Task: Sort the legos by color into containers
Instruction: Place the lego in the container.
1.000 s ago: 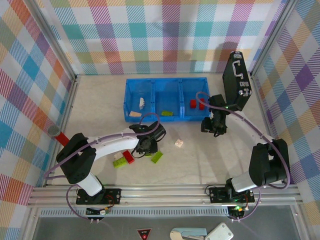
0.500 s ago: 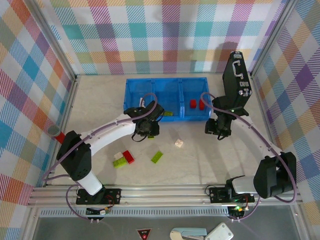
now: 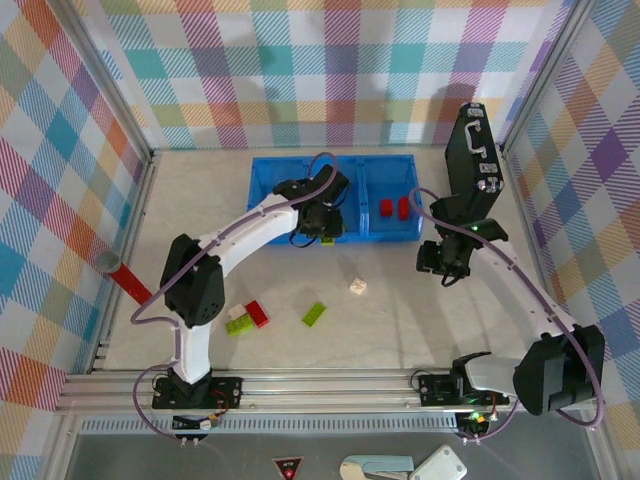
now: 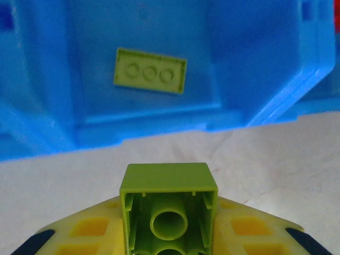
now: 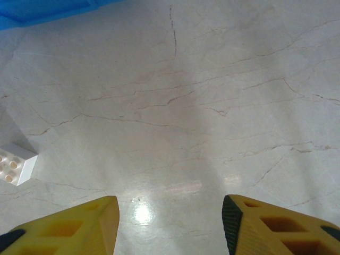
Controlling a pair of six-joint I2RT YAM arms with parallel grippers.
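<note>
My left gripper (image 3: 321, 216) is shut on a lime green lego (image 4: 169, 197), held at the front wall of the middle container (image 4: 159, 125) of the blue tray (image 3: 262, 180). Inside that container lies a flat green lego (image 4: 150, 77). Two red legos (image 3: 394, 208) sit in the right container, and cream-white legos (image 3: 283, 205) in the left one. On the table lie a white lego (image 3: 357, 287), a green plate (image 3: 314, 313), a red brick (image 3: 258, 313) and a green one (image 3: 238, 322). My right gripper (image 5: 170, 223) hangs open over bare table, the white lego (image 5: 16, 164) to its left.
A black case (image 3: 472, 160) stands upright at the back right, close behind the right arm. A red tube (image 3: 125, 278) lies by the left wall. Checked walls close the table on three sides, and a metal rail runs along the near edge.
My left arm has carried the green lego from the loose pile on the table up to the tray's middle container. The right gripper has drifted a little to the right, staying open.
</note>
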